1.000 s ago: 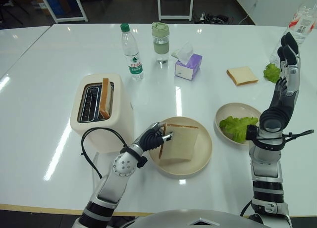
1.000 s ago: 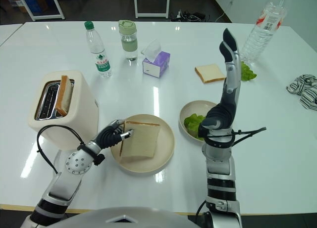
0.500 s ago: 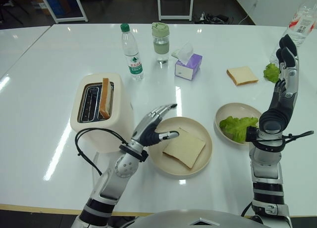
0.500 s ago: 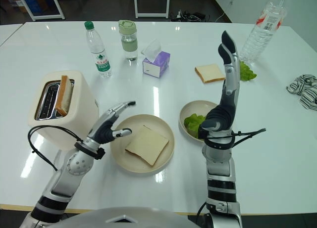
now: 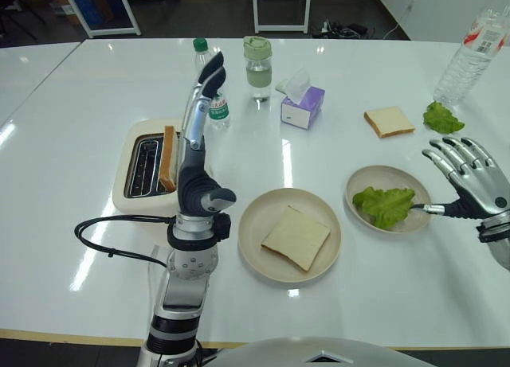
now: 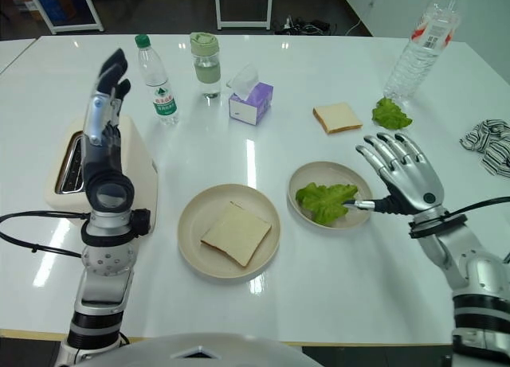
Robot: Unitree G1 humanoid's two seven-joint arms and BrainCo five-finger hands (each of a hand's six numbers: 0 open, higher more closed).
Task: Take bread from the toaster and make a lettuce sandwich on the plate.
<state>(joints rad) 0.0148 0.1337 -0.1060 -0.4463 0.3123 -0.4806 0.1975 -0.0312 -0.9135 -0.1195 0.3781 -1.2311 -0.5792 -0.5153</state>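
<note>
Bread slice [image 5: 296,237] lies flat on the plate [image 5: 256,214], centre-right of it, nothing on top. Second slice [image 5: 168,158] stands upright in the right slot of the toaster [image 5: 127,198], sticking out the top. Toaster sits left of the plate, near it but apart. Left hand [image 5: 204,87] is raised above the toaster's right side, fingers straight, held close together and pointing up, holding nothing. Right hand [image 5: 472,181] is low at the right edge, palm down, fingers spread wide, empty. Its thumb tip is inside the right rim of the bowl, at the lettuce [image 5: 384,204]; can't tell if it touches the leaf. Bowl is right of the plate, close, not touching. Farther back on the table are a loose bread slice [image 5: 390,121] with a small lettuce piece [image 5: 441,118] to its right, and a tissue box [image 5: 303,106], tumbler [image 5: 258,58] and water bottle [image 5: 213,104].
</note>
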